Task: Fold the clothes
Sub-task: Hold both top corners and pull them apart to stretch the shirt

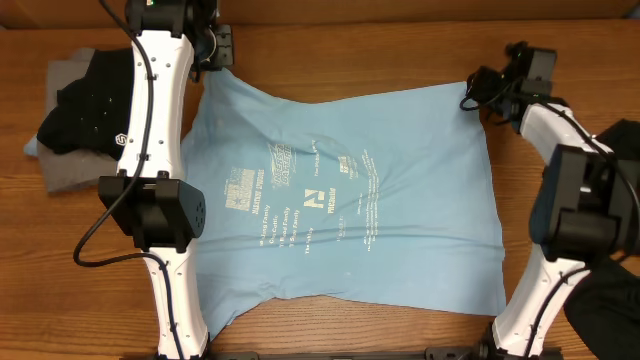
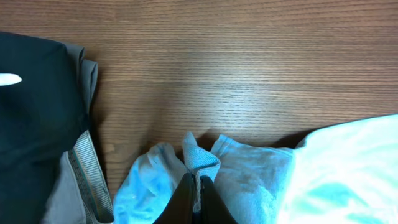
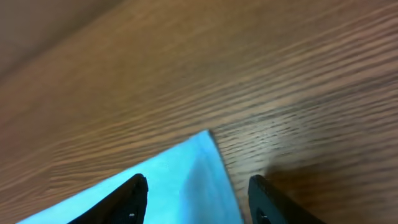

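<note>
- Left pincer (image 2: pixel 194 182) is clamped tight on a bunched fold at the far left corner of the light blue T-shirt (image 1: pixel 340 200). The right pincer (image 3: pixel 196 185) stands with its fingers apart, straddling the far right corner, which lies flat on the table (image 1: pixel 400 50) and is not gripped.
- Near side: the T-shirt lies spread print-up in the middle of the table, between the two arms. Its near hem is wavy and slips under the left arm, so I'd want it flat before any fold goes over it. A black cloth (image 1: pixel 610 300) sits at the near right, clear of the work.
- Middle: creases run across the white lettering. A gentle outward pull from both far corners would likely smooth them.
- Far right: I can't tell whether that pincer means to take the corner or leave it. If taking, it should bite well in. If leaving, it should lift straight up so the corner isn't dragged.
- Far left: black shirts (image 1: pixel 85 115) on a grey shirt (image 1: pixel 65 172) lie just beside the held corner, so it should not be swept into them.
</note>
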Motion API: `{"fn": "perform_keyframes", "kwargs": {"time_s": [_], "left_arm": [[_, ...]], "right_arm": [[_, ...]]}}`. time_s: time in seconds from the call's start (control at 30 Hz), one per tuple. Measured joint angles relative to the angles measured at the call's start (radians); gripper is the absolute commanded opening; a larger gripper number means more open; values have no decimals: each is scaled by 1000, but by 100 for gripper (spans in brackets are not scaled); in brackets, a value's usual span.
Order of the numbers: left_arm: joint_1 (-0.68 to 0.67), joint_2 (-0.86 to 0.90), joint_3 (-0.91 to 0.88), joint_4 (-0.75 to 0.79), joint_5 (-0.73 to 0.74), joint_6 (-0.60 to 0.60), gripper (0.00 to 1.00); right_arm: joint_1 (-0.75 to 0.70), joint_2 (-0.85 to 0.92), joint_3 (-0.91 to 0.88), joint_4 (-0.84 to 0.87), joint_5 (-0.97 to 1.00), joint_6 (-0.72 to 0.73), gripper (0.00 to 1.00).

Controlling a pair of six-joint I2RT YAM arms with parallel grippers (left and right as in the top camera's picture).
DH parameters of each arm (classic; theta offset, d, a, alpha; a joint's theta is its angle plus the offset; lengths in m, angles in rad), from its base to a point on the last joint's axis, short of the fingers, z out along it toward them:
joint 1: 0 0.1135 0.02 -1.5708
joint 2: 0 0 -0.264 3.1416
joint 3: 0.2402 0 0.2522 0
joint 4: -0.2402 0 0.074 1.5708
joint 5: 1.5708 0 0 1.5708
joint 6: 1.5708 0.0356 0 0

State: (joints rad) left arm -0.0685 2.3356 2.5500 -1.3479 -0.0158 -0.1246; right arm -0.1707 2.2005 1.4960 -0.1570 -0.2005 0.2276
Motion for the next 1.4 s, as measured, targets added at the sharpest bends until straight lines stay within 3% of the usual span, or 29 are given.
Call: {"fn": "perform_keyframes", "kwargs": {"time_s": [0.7,0.83,1.0,1.07,1.2,1.4], "left_arm": [[-2,0,0,-2,1,0,4],[-2,0,0,-2,1,0,4],[-2,0,0,-2,2,0,4],[-2,0,0,-2,2,0,4],[-2,0,0,-2,5,0,4],[-4,0,0,-5,5,0,4]], "right_arm": [[26,75,3,78,-13,-19,52],[27,75,3,75,-13,-23,41],[27,75,3,63,-20,-21,45],[29,75,4,61,-21,-23,37],[29,76,6,50,-18,-20,7],[25,78,6,31,-29,-6,4]]}}
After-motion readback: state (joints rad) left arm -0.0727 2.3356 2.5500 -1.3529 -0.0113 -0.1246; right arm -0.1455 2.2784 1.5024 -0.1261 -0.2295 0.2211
